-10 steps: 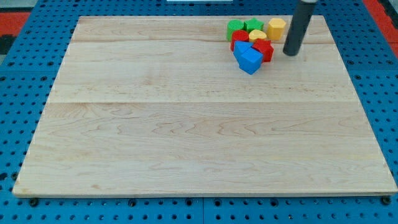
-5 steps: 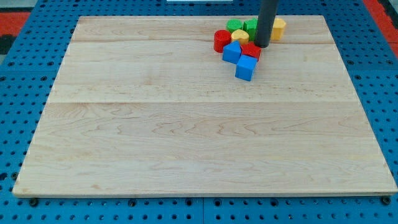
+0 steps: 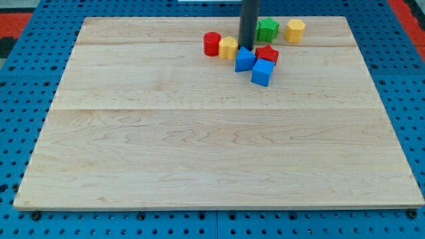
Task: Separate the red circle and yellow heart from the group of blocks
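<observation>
Rod: standing upright near the view's top, dark, coming down from the top edge and ending among the blocks.
My tip [image 3: 248,46]: resting on the board just to the view's right of the yellow heart and at the top edge of the blue triangle-like block; touching or just short of them, cannot tell which.
Hand state: no jaws on this arm, only the plain rod, holding nothing.
Red circle [image 3: 212,43]: sitting furthest to the view's left of all the blocks, touching or nearly touching the yellow heart on its right.
Yellow heart [image 3: 228,47]: lying between the red circle and my tip, just left of the blue blocks.
Blue triangle-like block [image 3: 244,60]: lying directly below my tip, pressing against the blue cube at its lower right.
Blue cube [image 3: 261,72]: sitting lowest of the cluster, tilted, touching the red block above it.
Red block [image 3: 267,54]: sitting to the view's right of the rod, shape hard to make out, just above the blue cube.
Green block [image 3: 268,28]: sitting right of the rod near the top edge, star-like outline, apart from the red block below.
Yellow hexagon-like block [image 3: 295,30]: standing furthest right, just beside the green block.
Board [image 3: 199,153]: pale wood, lying on a blue perforated table [image 3: 20,79].
</observation>
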{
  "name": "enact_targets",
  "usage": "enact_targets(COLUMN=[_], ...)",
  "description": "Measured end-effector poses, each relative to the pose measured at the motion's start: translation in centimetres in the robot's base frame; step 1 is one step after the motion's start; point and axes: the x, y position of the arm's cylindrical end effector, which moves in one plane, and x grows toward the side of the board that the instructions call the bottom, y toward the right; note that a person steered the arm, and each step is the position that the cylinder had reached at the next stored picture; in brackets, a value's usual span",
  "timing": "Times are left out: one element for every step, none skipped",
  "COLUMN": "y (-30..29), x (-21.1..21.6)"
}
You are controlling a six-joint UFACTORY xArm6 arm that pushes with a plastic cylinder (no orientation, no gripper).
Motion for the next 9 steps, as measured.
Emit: enact_targets(y=[-1.1, -5.9, -9.8, -11.7, -16.5, -12.8, -12.8, -18.1, -13.3], x=[-0.2, -0.3, -0.3, 0.3, 0.2, -1.8, -1.9, -2.3, -4.0])
